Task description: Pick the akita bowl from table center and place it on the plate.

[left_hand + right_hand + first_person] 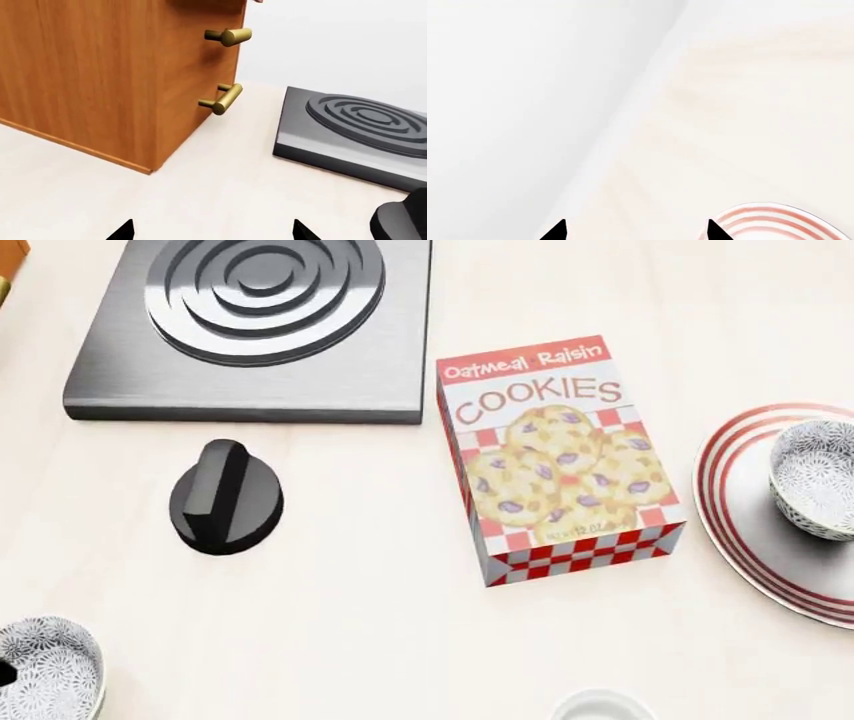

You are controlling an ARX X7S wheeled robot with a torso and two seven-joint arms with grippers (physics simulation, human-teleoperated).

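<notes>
In the head view one speckled akita bowl (815, 490) sits on the red-ringed white plate (747, 530) at the right edge. A second, identical akita bowl (47, 672) stands on the table at the lower left corner. Only the tip of one gripper shows in that view, at the lower left edge by the bowl. My right gripper (635, 231) is open over bare tabletop with nothing between its tips, and the plate's rim (780, 220) lies just beside one tip. My left gripper (213, 232) is also open and empty, over the table in front of a wooden cabinet.
A cookie box (561, 455) lies at the table's middle. A black knob (227, 498) and a grey burner slab (260, 325) sit to its left. A plain white cup (601, 706) peeks in at the front edge. The wooden cabinet (113, 75) has brass handles (223, 99).
</notes>
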